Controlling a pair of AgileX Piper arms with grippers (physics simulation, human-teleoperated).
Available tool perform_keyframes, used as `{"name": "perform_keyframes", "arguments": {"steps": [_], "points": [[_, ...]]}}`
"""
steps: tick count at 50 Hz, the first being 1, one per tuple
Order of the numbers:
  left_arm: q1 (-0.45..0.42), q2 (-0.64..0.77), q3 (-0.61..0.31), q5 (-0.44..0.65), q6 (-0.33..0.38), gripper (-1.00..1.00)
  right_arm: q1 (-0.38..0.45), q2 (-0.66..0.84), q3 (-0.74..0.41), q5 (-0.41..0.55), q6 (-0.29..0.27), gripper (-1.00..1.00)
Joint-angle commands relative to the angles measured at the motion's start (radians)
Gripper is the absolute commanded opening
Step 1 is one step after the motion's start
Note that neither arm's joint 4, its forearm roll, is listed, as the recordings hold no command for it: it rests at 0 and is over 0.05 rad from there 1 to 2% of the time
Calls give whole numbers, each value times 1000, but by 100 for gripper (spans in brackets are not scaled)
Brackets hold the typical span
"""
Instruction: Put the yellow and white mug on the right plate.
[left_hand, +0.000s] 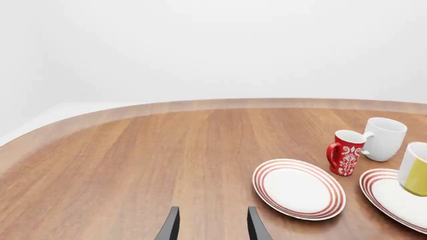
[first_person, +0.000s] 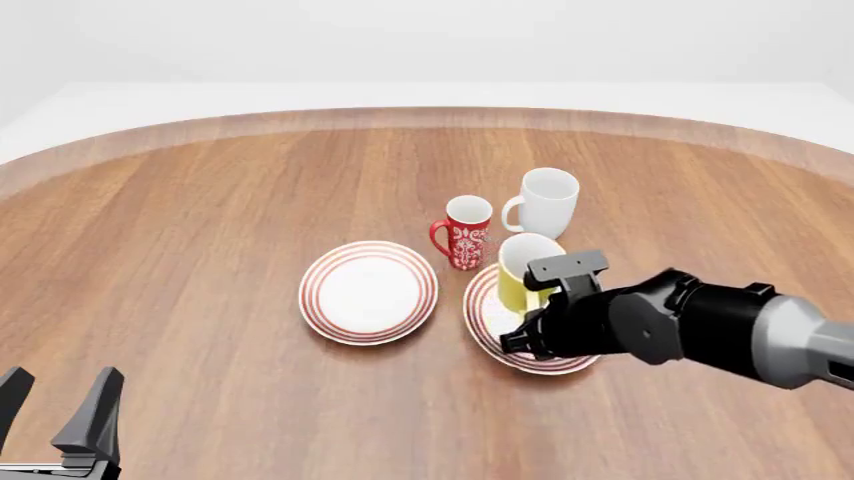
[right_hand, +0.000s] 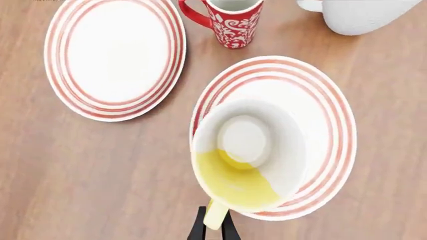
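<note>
1. Down at the near left corner of the front view sits the left gripper (first_person: 60, 405), its jaws standing apart with nothing between them, well away from all the crockery.
2. From the left wrist view those same dark fingers (left_hand: 169, 225) point out over bare wooden table (left_hand: 133, 165).
3. Moving right, we come to the left plate (first_person: 368, 292), white with red rings, lying flat with nothing on it.
4. Just beyond and to the right of it stands the red patterned mug (first_person: 467, 232), upright, handle turned to the left.
5. Behind that and a little further right is the all-white mug (first_person: 546, 203), also upright, close beside the red one.
6. Now the action: the yellow and white mug (first_person: 522, 270) is over the right plate (first_person: 483, 315), mouth up; whether its base touches the plate, I cannot tell.
7. From the right wrist view you look straight down into the mug's white inside (right_hand: 250, 150), with the ringed rim of the plate (right_hand: 337, 115) showing around it.
8. The right gripper (right_hand: 215, 222) has its jaws clamped on the mug's yellow handle, pinching it from both sides.
9. In the front view the near rim of that plate can be seen.
</note>
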Motion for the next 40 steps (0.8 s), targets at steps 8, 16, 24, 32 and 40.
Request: {"name": "perform_keyframes", "arguments": {"steps": [8,16,24,32,40], "points": [[0,0,0,0,0,100,-86,52,9,-62,-11,-100],[0,0,0,0,0,100,-102,111,4,-98,-16,-100],[0,0,0,0,0,100,-124,148,-4,-121,-27,-100],[0,0,0,0,0,100,-119,172,-26,-121,-22,-100],[0,0,0,0,0,100,-115,189,-33,-131,-16,-100]]}}
